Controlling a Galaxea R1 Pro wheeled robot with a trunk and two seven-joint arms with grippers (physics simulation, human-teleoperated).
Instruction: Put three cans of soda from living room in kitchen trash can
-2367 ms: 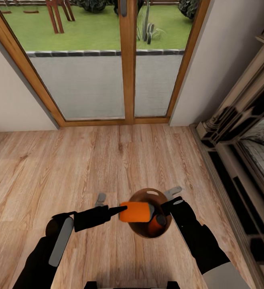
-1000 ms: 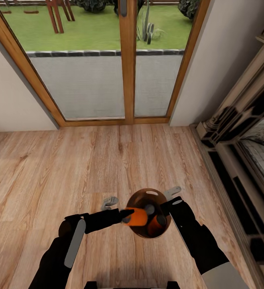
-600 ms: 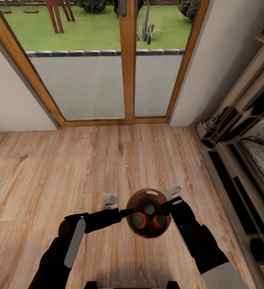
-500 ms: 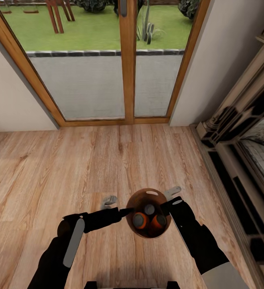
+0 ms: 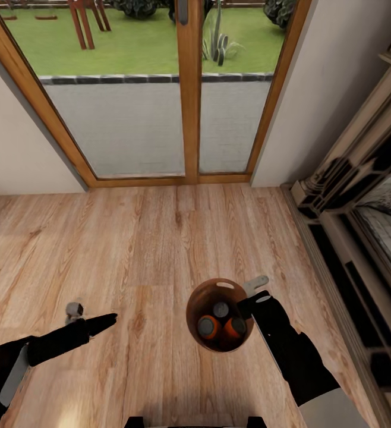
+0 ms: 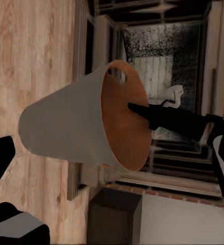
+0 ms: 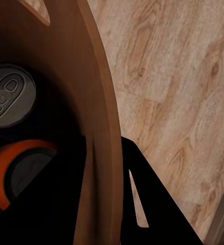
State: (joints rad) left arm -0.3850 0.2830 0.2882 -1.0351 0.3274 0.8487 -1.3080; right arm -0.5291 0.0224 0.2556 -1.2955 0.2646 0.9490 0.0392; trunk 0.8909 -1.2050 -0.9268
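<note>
While the round tapered bin, grey outside and coppery-brown inside [image 5: 220, 315], is held up over the light wood plank floor [image 5: 160, 238], three small orange drink cans with grey metal tops can be counted in it in the head view: one at the back [image 5: 221, 310], one at the front left [image 5: 207, 326] and one at the front right [image 5: 236, 326], all standing close together on end. One bin and two grippers are seen.

The right gripper [image 5: 252, 295] is clamped on the bin's rim, one black finger inside the wall and one pale finger [image 5: 256, 283] outside; in the right wrist view the rim [image 7: 104, 127] is seen pinched between dark fingers, with two can tops below it [image 7: 7, 97] [image 7: 20, 168].

The left gripper [image 5: 88, 318] is seen empty, its fingers parted, one dark finger [image 5: 100, 323] pointing toward the bin and one grey finger [image 5: 73, 309] apart from it. Compared with the frame half a second earlier, this gripper has been drawn well away to the left from the bin's rim, where its dark finger had been touching; the bin and the three cans have stayed as they were. In the left wrist view the bin [image 6: 66, 127] is seen from the side, with its oval handle cut-out [image 6: 118, 74] near the rim.

Ahead, wood-framed glass doors [image 5: 189, 89] are seen with grass beyond, and a fireplace surround [image 5: 350, 196] stands to the right. Nothing lies on the floor between the bin and the doors.
</note>
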